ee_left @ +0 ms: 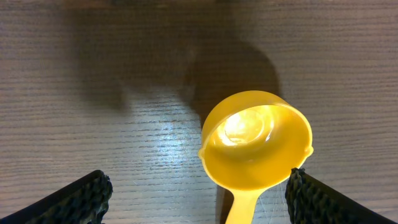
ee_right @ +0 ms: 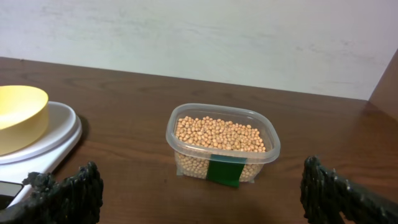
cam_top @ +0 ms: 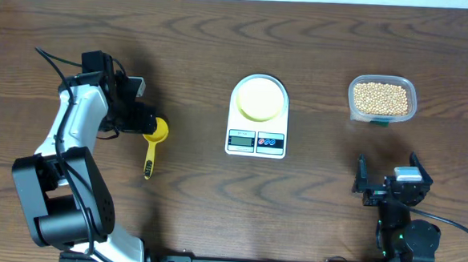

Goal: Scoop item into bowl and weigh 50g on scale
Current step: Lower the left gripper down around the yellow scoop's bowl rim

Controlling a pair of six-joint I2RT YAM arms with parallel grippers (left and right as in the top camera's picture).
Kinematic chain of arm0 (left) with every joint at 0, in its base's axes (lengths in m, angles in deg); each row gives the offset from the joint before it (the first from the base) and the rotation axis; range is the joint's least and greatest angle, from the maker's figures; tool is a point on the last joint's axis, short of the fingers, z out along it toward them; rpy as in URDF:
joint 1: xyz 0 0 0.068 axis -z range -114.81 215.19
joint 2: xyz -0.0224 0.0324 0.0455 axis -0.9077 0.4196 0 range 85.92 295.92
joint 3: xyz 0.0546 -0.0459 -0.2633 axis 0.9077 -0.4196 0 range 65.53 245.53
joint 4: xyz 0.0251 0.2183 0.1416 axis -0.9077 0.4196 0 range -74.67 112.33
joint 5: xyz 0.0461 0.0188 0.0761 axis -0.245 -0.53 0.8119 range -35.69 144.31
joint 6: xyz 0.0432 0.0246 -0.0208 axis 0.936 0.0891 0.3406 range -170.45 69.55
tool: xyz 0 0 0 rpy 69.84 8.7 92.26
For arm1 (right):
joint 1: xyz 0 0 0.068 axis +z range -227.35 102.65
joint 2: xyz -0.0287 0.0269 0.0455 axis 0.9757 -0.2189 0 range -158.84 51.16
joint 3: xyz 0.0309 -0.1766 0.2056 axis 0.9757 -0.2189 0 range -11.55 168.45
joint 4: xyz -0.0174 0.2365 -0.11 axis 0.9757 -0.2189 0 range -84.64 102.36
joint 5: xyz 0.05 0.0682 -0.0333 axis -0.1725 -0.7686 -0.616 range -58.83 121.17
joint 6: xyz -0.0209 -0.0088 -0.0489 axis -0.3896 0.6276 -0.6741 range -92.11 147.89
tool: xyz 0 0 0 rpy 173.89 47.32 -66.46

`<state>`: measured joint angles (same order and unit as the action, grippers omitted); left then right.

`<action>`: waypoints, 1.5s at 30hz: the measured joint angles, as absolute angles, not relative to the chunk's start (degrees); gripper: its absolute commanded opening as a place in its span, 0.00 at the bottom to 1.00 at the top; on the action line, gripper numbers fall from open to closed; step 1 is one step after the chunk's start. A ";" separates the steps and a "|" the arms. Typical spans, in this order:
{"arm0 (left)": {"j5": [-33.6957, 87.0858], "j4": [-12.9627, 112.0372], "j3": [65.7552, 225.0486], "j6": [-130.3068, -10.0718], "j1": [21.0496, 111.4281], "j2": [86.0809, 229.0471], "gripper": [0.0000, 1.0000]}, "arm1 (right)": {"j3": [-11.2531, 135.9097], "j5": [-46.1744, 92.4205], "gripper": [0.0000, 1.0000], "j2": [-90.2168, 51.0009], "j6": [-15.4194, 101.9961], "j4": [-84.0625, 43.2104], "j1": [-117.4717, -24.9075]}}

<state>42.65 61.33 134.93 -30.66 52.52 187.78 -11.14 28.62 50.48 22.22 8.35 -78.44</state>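
Left wrist view has the left end effector [ee_left: 198, 182] spread wide and holding nothing, its fingers either side of the yellow scoop [ee_left: 256, 140], whose cup lies just ahead of and between them while the handle runs back under the wrist. That scoop looks like light, stiff, glossy plastic, so I judge the flat handle the place to pinch; the round cup would likely slip. The right end effector [ee_right: 202, 171] is also spread and empty, with the clear container [ee_right: 186, 163] straight ahead of it on the tabletop [cam_top: 223, 34], filled nearly to the rim with beans [ee_right: 219, 134]. They are small, hard and loose, apt to roll and scatter, so only scooping suits them. The container probably weighs little and may slide. Off to the right end effector's left, the pale-yellow bowl [cam_top: 259, 98] sits empty on the scale [cam_top: 256, 140].
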 measured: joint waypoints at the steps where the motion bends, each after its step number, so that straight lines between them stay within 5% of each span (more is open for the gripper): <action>1: 42.67 61.33 134.93 -30.66 52.52 187.78 0.91 | -11.14 28.62 0.99 50.48 22.22 8.35 -78.44; 45: 42.67 61.11 134.91 -30.66 52.52 188.76 0.91 | -11.14 28.62 0.99 50.48 22.22 8.35 -78.44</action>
